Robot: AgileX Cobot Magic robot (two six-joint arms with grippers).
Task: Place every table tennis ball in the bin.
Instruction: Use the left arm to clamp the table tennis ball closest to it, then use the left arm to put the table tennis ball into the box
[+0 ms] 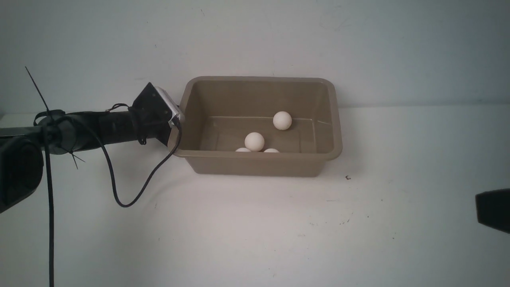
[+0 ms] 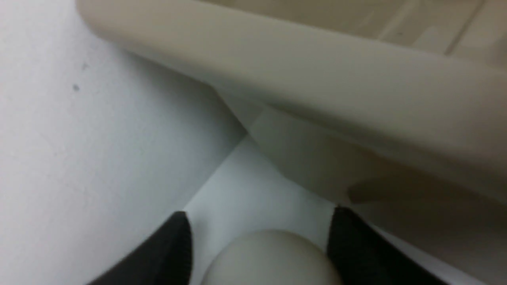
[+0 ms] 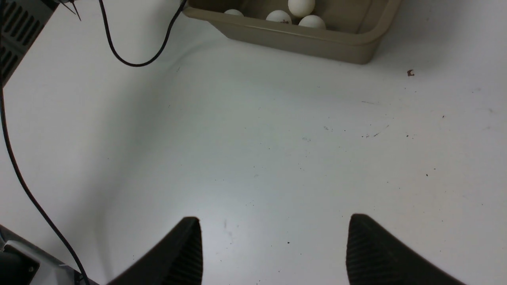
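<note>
Last table tennis ball [image 2: 269,257] lies on the table [image 2: 253,178] just outside the bin [image 2: 317,79], straddled by the left gripper [image 2: 259,211]; I cannot tell whether it is clamped yet. Best to close squarely across its middle, lift clear of the rim, then release over the five balls [image 1: 254,141] inside. Right gripper [image 3: 273,237] hangs spread and empty

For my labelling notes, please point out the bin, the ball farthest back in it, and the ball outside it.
bin [image 1: 255,165], front view, near outer wall.
farthest-back ball [image 1: 282,120], front view, its centre.
outside ball [image 2: 269,257], left wrist view, its upper surface.
</note>
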